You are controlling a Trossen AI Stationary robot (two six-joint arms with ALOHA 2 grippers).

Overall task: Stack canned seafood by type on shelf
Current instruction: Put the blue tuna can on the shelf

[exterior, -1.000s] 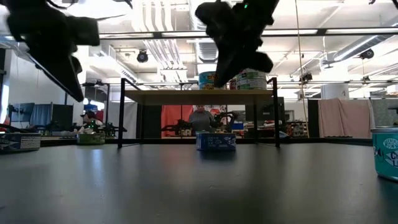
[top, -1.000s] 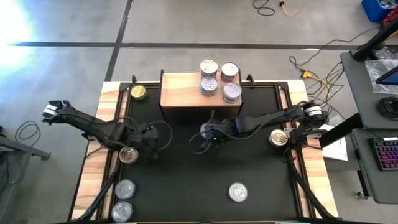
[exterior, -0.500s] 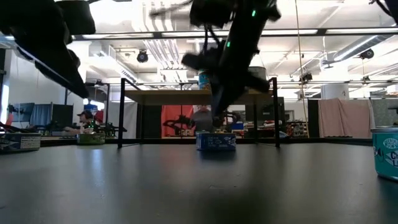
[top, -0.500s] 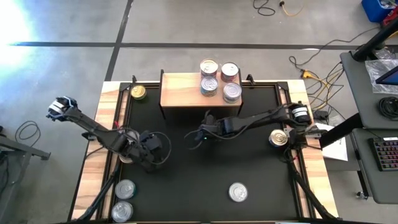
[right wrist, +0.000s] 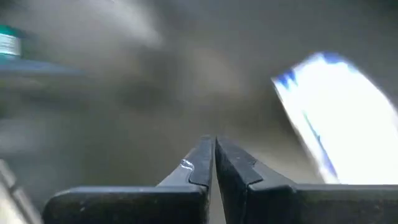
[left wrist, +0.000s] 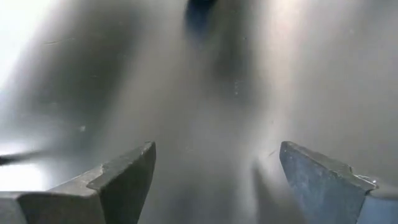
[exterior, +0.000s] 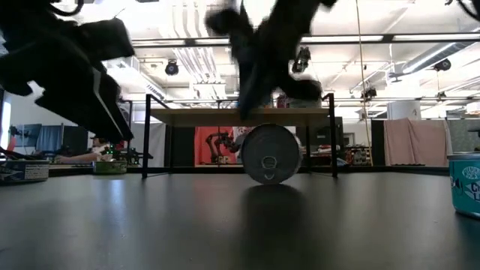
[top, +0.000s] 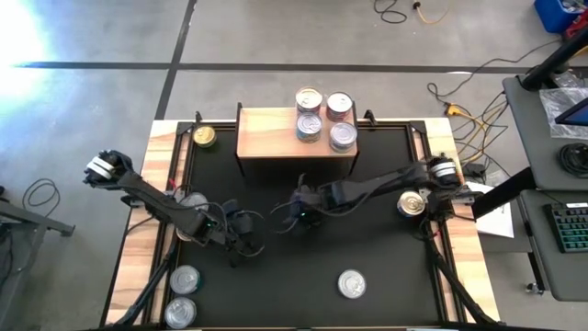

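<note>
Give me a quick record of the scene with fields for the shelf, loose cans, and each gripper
shelf: four cans at its right end
can on edge: upright on its rim on the black mat, in front of the shelf
left gripper: open, empty, over the mat
right gripper: shut, empty, beside the can on edge

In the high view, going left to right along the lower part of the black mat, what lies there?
Two silver-lidded cans at the mat's left edge, one just above the other → lone silver-lidded can right of centre. Nothing else in that strip.
</note>
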